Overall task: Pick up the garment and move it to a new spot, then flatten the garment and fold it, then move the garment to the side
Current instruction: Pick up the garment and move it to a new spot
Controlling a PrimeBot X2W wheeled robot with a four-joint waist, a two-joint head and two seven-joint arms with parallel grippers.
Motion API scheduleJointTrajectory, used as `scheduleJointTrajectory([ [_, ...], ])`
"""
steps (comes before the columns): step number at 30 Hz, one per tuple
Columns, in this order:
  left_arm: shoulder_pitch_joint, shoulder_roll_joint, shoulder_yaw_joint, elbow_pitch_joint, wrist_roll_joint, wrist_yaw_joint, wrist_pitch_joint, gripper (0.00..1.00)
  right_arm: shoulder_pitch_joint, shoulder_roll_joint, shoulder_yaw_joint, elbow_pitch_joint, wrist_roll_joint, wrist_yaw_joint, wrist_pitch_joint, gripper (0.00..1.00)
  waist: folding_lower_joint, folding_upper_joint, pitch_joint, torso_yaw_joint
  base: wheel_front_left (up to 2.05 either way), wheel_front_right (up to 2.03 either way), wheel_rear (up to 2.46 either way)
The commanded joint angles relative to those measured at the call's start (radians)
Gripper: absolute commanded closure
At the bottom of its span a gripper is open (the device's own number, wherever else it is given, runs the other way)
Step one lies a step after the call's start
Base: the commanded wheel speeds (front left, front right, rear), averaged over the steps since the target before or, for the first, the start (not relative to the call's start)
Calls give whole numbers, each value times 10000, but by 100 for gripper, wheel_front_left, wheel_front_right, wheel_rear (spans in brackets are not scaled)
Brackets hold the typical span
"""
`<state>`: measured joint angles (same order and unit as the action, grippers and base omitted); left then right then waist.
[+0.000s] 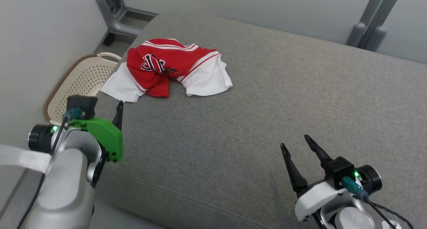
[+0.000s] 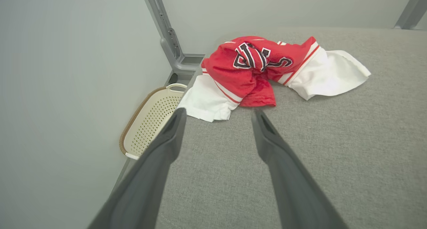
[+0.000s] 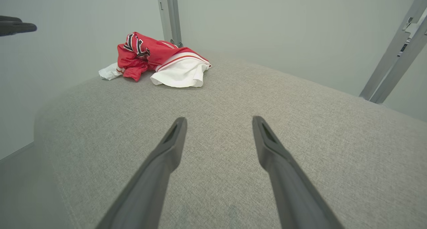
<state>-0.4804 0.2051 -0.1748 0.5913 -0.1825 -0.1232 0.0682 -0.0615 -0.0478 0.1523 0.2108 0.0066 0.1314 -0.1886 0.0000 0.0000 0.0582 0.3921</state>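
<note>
While left gripper [image 2: 218,114] gapes, right gripper [image 3: 219,121] likewise, garment [image 1: 159,76] crumpled

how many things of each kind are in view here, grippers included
garment: 1
basket: 1
grey padded surface: 1
grippers: 2, the left gripper and the right gripper, both open
total: 5

The surface [image 1: 267,122] is covered in coarse, matt grey woven cloth. The garment [image 1: 160,55] is made of soft cloth, its red part possibly fine mesh. The basket [image 1: 80,82] is moulded in perforated, matt plastic.
</note>
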Motion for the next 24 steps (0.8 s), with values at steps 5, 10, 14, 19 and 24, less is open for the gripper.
scheduleJointTrajectory([
  [5, -1886, 232, -417, 1298, -69, -57, 419, 0, -331, -292, 366, -1049, -402, -15, 577, 0, 0, 0, 1591, -803, 0, 0, 0],
  [10, -3131, 482, -862, 2365, -445, -69, 1057, 0, -206, -656, 671, -1940, -358, -15, 1059, 0, 0, 0, 2274, -1175, 0, 0, 0],
  [14, -4021, 809, -1276, 2810, -985, -72, 1335, 0, -17, -930, 719, -2531, -310, -15, 1366, 0, 0, 0, 2802, -1437, 0, 0, 0],
  [19, -4930, 1182, -1553, 3298, -1335, -72, 1289, 0, 198, -1140, 670, -3106, -327, -15, 1626, 0, 0, 0, 3382, -1693, 0, 0, 0],
  [24, -5472, 1349, -1936, 3680, -1652, -73, 1234, 0, 321, -1184, 589, -3450, -271, -15, 1714, 0, 0, 0, 3761, -1858, 0, 0, 0],
])
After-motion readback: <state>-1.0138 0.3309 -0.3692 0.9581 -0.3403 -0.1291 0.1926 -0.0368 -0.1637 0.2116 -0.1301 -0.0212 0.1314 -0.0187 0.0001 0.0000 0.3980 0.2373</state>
